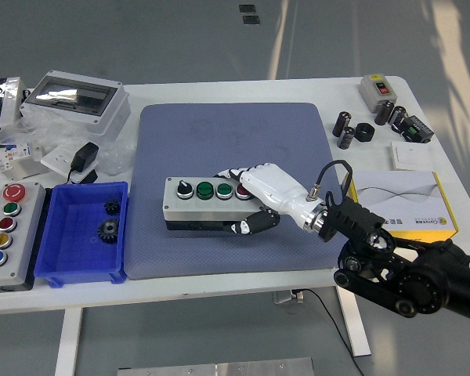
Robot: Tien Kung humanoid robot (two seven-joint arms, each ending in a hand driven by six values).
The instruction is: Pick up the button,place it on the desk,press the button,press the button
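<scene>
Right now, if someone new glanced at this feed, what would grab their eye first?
The white right hand stands out, its fingers wrapped around the right end of the grey button box above the blue mat. Next, the blue bin holding two dark gears at the left, beside a five-button control station. A yellow-edged box lies at the right.

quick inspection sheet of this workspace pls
surface: white table with a blue mat
job's things: button box held just above the mat
clutter: blue bin holding gears; five-button station; clear-lidded enclosure; yellow-edged box
hands: right hand grips the button box's right end; left not in view
cables: black cable loops at the right wrist
surroundings: grey floor, nobody seen
</scene>
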